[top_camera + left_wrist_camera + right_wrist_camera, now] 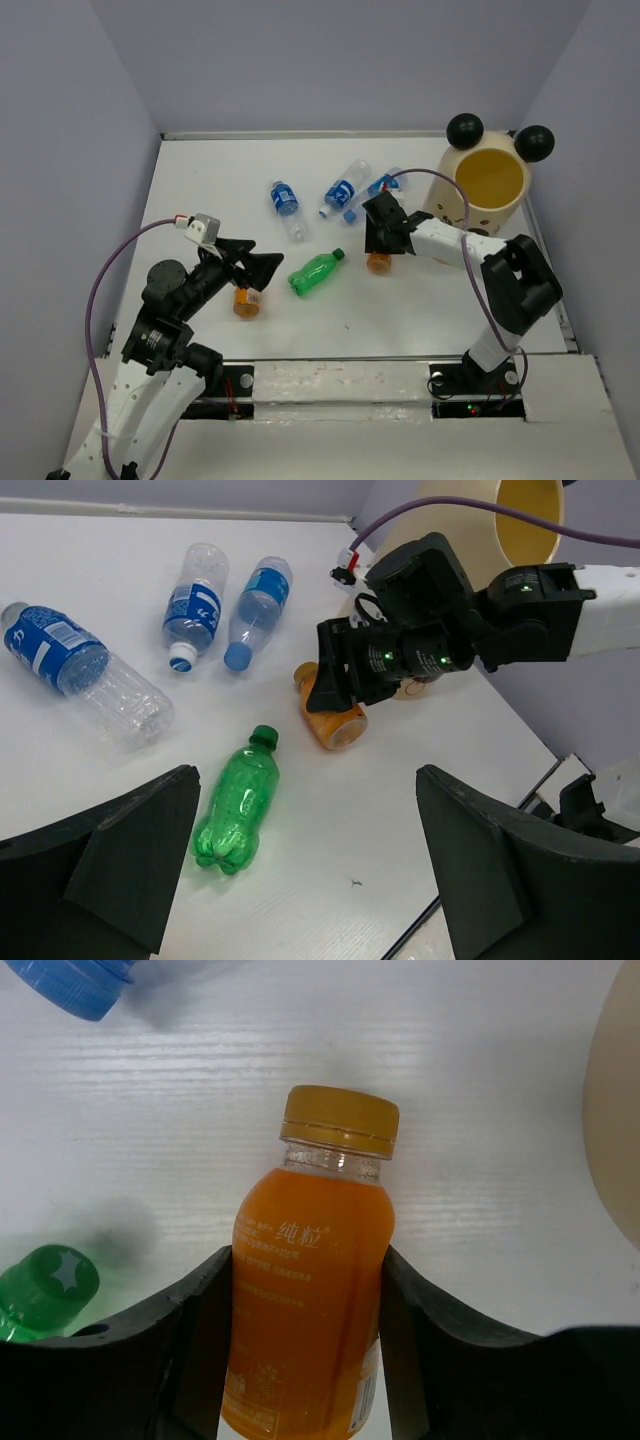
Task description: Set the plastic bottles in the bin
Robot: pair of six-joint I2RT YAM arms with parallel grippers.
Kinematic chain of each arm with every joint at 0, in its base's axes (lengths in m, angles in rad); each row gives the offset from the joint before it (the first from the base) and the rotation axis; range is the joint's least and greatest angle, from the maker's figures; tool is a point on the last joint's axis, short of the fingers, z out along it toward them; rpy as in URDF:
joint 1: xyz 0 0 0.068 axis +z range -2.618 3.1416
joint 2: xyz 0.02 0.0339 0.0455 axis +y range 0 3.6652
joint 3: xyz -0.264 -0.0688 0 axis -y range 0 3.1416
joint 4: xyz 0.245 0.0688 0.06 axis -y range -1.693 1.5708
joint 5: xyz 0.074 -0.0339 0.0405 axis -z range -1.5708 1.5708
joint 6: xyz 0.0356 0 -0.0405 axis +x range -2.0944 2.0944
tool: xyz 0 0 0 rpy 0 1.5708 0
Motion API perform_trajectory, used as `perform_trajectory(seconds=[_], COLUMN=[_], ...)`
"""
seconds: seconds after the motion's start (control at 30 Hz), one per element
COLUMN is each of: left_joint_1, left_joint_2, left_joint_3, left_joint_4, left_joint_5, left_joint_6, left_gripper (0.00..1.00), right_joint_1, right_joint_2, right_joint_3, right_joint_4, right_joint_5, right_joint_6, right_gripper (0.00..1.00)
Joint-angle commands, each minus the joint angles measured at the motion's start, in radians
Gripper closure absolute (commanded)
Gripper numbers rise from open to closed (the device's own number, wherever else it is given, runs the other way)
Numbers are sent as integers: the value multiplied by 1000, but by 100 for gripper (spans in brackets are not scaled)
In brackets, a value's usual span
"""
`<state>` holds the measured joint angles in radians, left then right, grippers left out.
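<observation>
Right jaws press both sides of an orange bottle (310,1310); left jaws gape wide, holding nothing.

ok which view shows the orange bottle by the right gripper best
Right wrist: the orange bottle sits between the fingers, cap and label clear. Left wrist shows it partly behind the right gripper; top view, a sliver.

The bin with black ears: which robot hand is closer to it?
Right. The right gripper sits just beside the bin, gripping an orange bottle. The left gripper is far off, open, on the far side of the green bottle.
</observation>
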<state>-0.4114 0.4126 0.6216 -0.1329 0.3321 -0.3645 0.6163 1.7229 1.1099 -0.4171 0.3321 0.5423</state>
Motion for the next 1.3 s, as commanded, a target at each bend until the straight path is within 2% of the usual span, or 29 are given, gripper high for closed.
perform_trajectory(seconds=[0.0,0.1,0.27,0.4,0.47,0.53,0.63,0.7,0.9,1.0,1.03,1.07,1.27], left_joint_1=[-7,-9,-18,-18,-17,-18,-21,-24,-61,-89,-105,-112,-182], left_joint_2=[5,12,70,153,192,245,301,337,414,436,443,460,563], left_joint_3=[-8,-8,-16,-7,0,9,26,41,95,115,131,142,225], left_joint_4=[27,39,53,49,46,41,33,23,-42,-60,-65,-73,-164], left_joint_5=[1,27,76,99,108,125,157,176,76,13,-1,-14,-116], left_joint_6=[-8,-11,-16,-11,-5,-1,-2,1,39,50,53,56,91], left_gripper=[1,1,1,1,1,1,1,1,1,1,1,1,1], right_joint_1=[22,37,76,76,76,76,76,76,63,54,39,28,-52], right_joint_2=[-207,-386,-588,-727,-750,-769,-778,-802,-873,-898,-916,-921,-913], right_joint_3=[-53,-71,-33,63,100,128,114,84,8,-89,-116,-142,-186], right_joint_4=[31,41,49,46,54,80,132,162,195,363,476,498,537], right_joint_5=[-7,-47,-131,-44,31,174,405,494,590,674,680,682,630], right_joint_6=[18,-5,-48,-125,-198,-296,-382,-418,-369,-516,-557,-580,-547], right_gripper=[68,69,70,75,76,76,77,79,80,80,80,80,82])
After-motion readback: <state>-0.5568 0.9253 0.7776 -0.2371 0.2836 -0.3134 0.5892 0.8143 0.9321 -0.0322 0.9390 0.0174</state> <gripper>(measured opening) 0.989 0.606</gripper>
